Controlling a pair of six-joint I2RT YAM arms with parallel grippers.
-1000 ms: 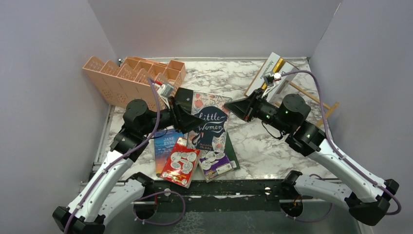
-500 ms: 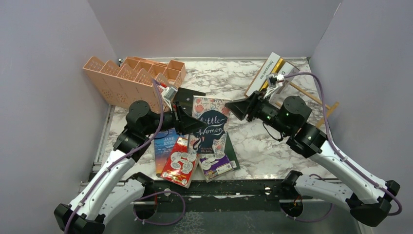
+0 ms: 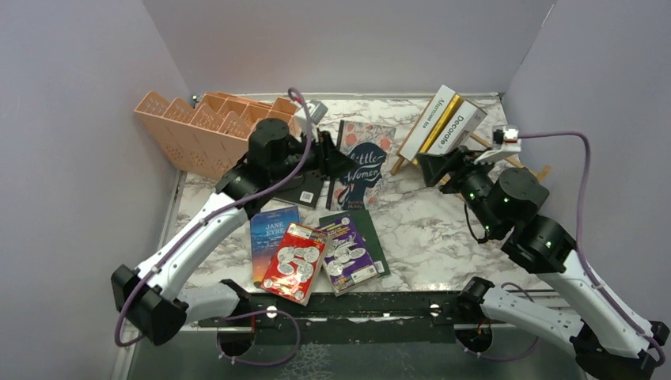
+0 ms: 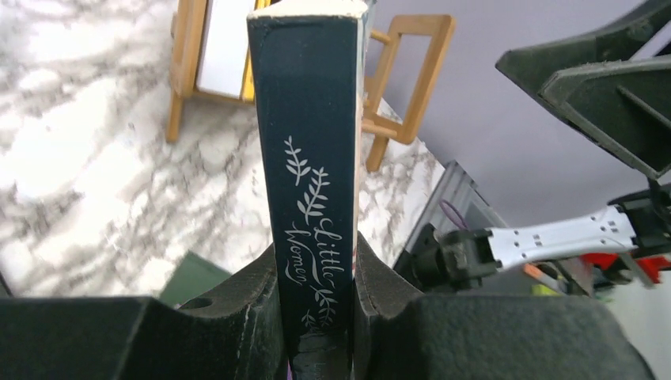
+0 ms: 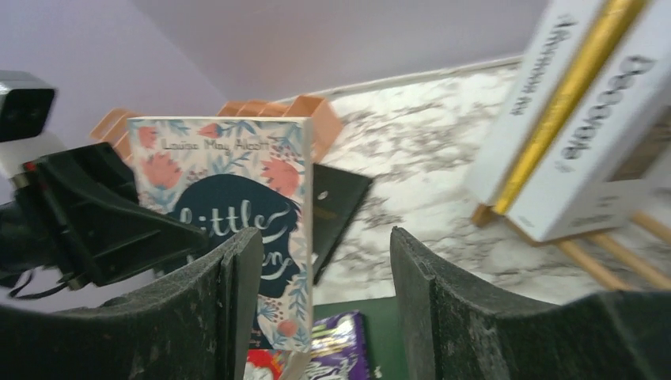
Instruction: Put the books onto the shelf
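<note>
My left gripper [image 3: 339, 163] is shut on the dark spine of the "Little Women" book [image 3: 362, 165], holding it upright above the table; the spine [image 4: 312, 158] runs up between the jaws. My right gripper [image 3: 429, 168] is open and empty, to the right of that book [image 5: 229, 206]. The light-wood shelf [image 3: 497, 150] at the back right holds white, yellow and "Decorate" books [image 3: 443, 123]. On the table lie a black book [image 3: 305, 190], blue "Jane Eyre" [image 3: 271, 233], a red cartoon book [image 3: 294, 261], a purple one [image 3: 346, 252] and a dark green one [image 3: 375, 237].
A peach plastic lattice organizer [image 3: 206, 127] stands at the back left, behind my left arm. Purple walls close in the marble table [image 3: 443, 237] on three sides. A black rail [image 3: 356, 305] runs along the near edge.
My left gripper closed on "Little Women", took it in mid-air from my right gripper and carried it back and right, standing it upright. My right gripper opened, let go of its edge and drew back to the right.
</note>
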